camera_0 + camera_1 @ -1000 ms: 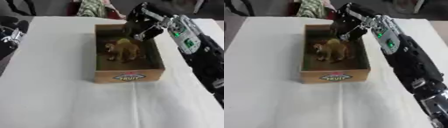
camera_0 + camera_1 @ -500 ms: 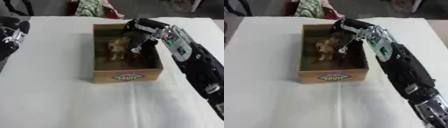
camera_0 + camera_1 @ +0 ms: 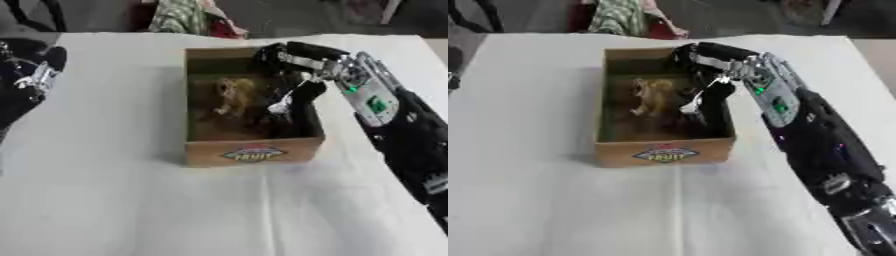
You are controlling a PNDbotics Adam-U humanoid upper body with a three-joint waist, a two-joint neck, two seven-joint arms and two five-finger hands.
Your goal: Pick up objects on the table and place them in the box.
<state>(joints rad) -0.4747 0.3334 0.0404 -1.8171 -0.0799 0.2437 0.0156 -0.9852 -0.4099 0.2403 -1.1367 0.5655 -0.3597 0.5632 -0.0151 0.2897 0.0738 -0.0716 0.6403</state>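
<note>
White cloth covers the table; striped fabric lies beyond its far edge. Inside the cardboard box, a tan toy animal stands upright, its long axis running roughly left to right. Just right of it, the right hand reaches into the box; whether its fingers hold anything cannot be told. The left hand is held up at the left edge, fingers relaxed.

One box, apparently one tan toy.
</note>
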